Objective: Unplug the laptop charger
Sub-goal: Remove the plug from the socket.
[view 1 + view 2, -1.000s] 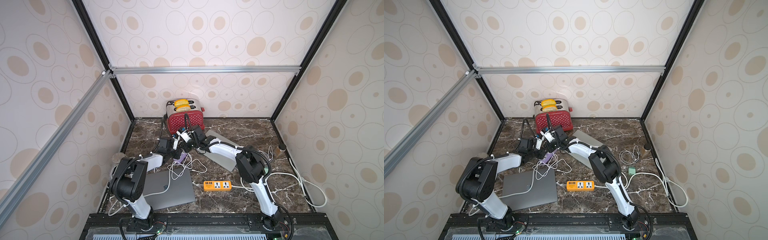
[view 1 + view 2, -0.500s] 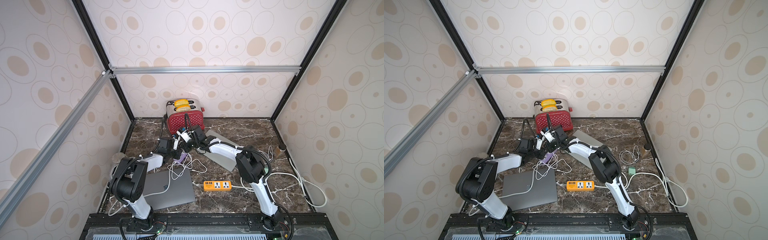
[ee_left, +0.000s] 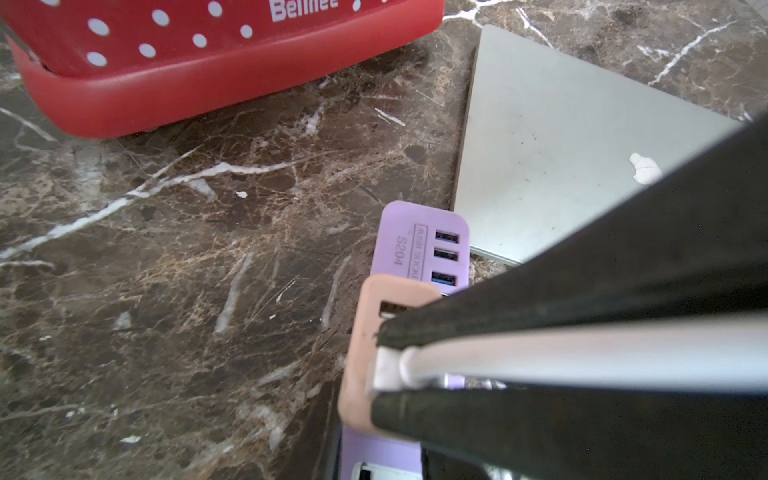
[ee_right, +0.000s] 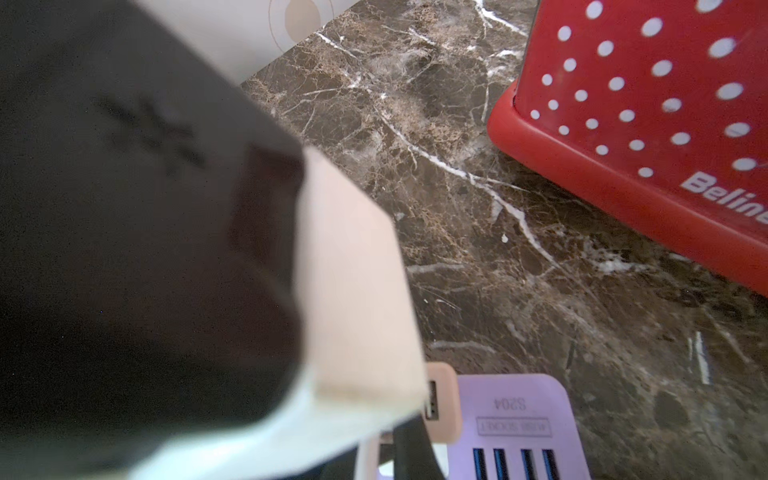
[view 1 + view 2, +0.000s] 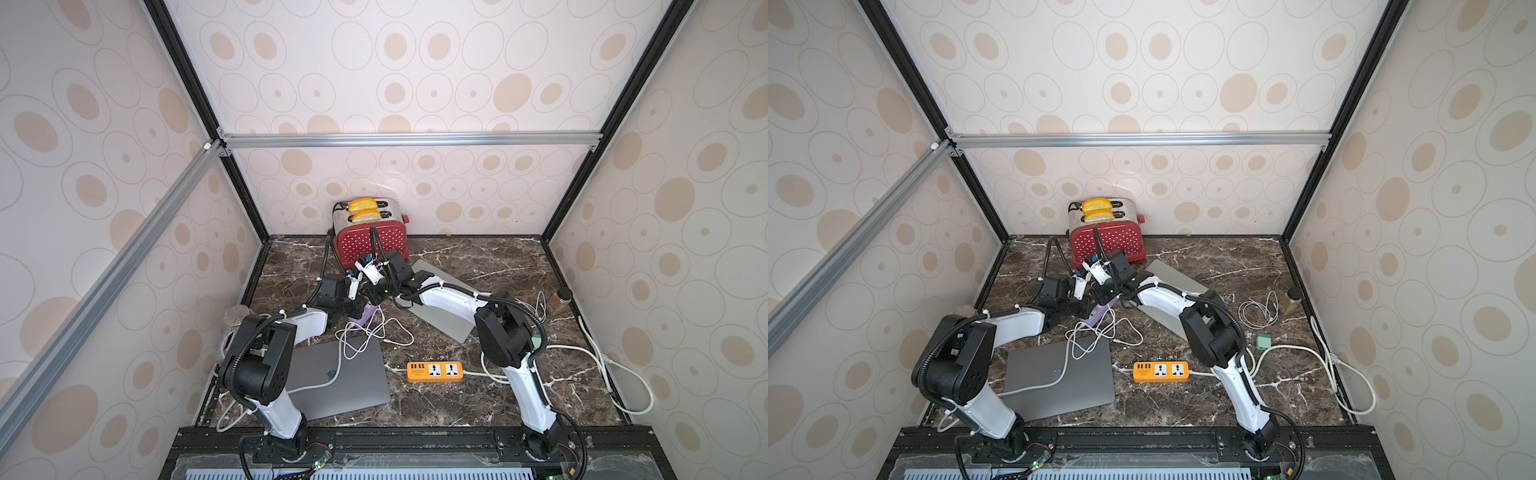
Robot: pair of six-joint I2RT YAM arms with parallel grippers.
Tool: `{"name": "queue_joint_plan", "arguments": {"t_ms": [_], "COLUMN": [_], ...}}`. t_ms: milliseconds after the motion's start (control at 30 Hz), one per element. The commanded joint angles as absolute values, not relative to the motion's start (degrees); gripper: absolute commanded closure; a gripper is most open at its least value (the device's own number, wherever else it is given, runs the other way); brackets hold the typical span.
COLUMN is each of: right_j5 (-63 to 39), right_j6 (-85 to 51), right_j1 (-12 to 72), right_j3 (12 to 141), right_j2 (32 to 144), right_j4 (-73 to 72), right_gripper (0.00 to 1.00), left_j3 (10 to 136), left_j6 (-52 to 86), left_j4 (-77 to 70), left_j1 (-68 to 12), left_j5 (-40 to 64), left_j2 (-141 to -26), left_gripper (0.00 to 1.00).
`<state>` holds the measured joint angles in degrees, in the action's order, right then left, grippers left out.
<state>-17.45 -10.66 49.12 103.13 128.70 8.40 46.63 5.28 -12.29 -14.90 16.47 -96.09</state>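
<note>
A peach charger block (image 3: 361, 332) stands on a purple socket strip (image 3: 419, 241) that lies behind the dark grey laptop (image 5: 340, 382). A white cable (image 3: 540, 353) runs into the block's face. My right gripper is shut on the cable's plug right at that face. In both top views my right gripper (image 5: 374, 293) meets the left gripper (image 5: 360, 305) over the strip (image 5: 1096, 320). In the right wrist view the peach block (image 4: 353, 270) sits against my black finger (image 4: 145, 249); the gripper is shut on the plug. More white cable trails over the laptop lid (image 5: 332, 374).
A red toaster (image 5: 372, 245) with bread in its slots stands just behind both grippers. A silver laptop (image 5: 449, 320) lies under the right forearm. An orange power strip (image 5: 434, 371) lies at centre front, its thick white cord looping right. A coiled white cable (image 5: 1260, 309) and a small jar (image 5: 1292, 300) lie far right.
</note>
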Motion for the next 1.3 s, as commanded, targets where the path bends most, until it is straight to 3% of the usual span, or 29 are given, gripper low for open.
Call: {"name": "queue_joint_plan", "arguments": {"t_ms": [0,133,267,533,933,1067,1167,1267], "right_j5": [-20.2,-22.8,-12.7,-7.3,-21.2,-18.5,-15.5,-14.0], "right_j6": [-9.2,-11.3,-6.4,-4.8,-11.6,-11.4,-10.6,-10.3], "right_j1": [51.1,51.1,53.5,53.6,52.2,52.2,52.2,52.2], "right_j3": [104.1,107.3,110.9,112.1,113.5,112.6,109.2,107.2], "right_j2": [125.7,127.3,128.1,127.4,130.5,130.2,128.3,127.2], "right_j4": [12.0,13.5,20.6,25.3,24.6,26.1,24.4,22.9], "right_gripper": [1.00,1.00,1.00,1.00,1.00,1.00,1.00,1.00], "left_j3": [47.4,47.3,47.3,47.3,47.4,47.3,47.4,47.0], "left_j6": [2.9,2.9,3.0,3.1,3.0,3.1,3.1,3.3], "left_j4": [-11.4,-11.4,-11.4,-11.6,-11.5,-11.6,-11.2,-11.0], "left_j1": [-15.1,-15.1,-15.0,-15.1,-15.1,-15.0,-15.0,-15.1], "left_j5": [13.3,13.2,13.2,12.9,13.1,12.9,13.0,13.3], "left_j2": [-96.5,-96.5,-96.4,-96.6,-96.7,-96.6,-96.5,-94.3], "left_gripper": [0.89,0.89,0.89,0.90,0.90,0.90,0.87,0.77]}}
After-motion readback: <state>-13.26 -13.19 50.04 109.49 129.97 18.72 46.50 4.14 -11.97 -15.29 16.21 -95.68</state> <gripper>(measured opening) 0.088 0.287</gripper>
